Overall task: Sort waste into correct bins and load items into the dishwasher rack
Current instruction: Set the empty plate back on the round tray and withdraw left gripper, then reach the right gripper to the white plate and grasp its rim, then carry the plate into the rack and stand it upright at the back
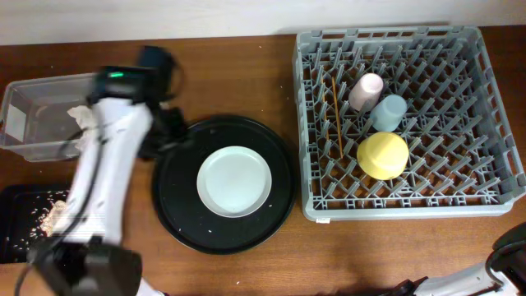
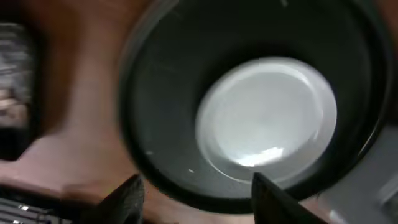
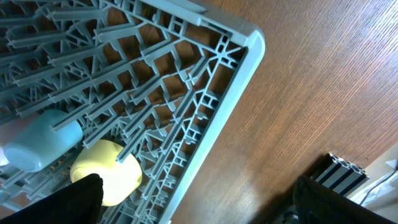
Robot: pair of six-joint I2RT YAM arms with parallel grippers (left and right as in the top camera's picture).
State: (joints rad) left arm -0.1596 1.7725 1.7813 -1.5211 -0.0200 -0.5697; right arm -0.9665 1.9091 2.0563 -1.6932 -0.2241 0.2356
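The grey-white plate (image 1: 234, 181) (image 2: 267, 112) lies in the middle of the round black tray (image 1: 177, 210) (image 2: 161, 124). My left gripper (image 1: 170, 136) (image 2: 199, 202) hovers at that tray's left edge, open and empty; its view is blurred. A white napkin (image 1: 82, 119) rests in the clear bin (image 1: 33, 90). Beige food scraps (image 1: 53, 215) lie in the shallow black bin (image 1: 16, 201). The dishwasher rack (image 1: 394, 210) (image 3: 236, 93) holds the yellow bowl (image 1: 382, 154) (image 3: 106, 180), light blue cup (image 1: 388, 113) (image 3: 43, 146), pink cup (image 1: 366, 90) and chopsticks (image 1: 337, 119). My right gripper (image 3: 202, 205) is open in front of the rack.
The right arm (image 1: 509, 263) sits at the table's bottom right corner. A black metal frame bar (image 3: 345, 171) shows past the table edge in the right wrist view. Bare wood lies between the rack and the round tray.
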